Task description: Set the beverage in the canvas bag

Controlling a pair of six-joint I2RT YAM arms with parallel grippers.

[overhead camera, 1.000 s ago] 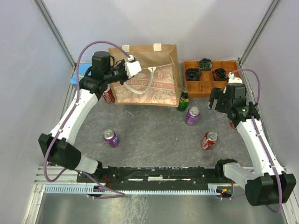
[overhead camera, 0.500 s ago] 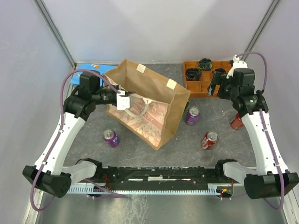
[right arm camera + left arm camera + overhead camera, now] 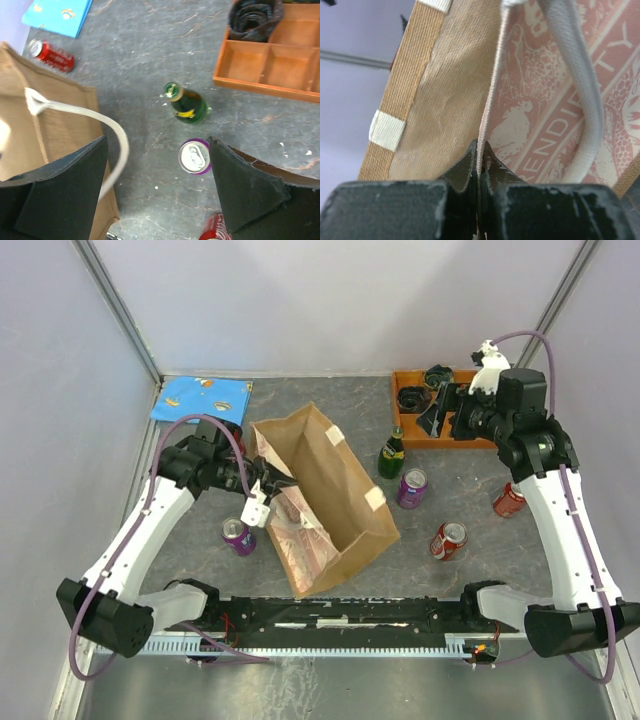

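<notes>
Canvas bag (image 3: 330, 490) rim clamped in left pincer (image 3: 478, 150); right pincer (image 3: 156, 145) wide apart near green bottle (image 3: 187, 106)

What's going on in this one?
The left gripper is shut on the top edge of the canvas bag, and the bag's mouth gapes open. The right gripper hangs open above the green bottle and a purple can. Neither gripper holds a drink.
</notes>
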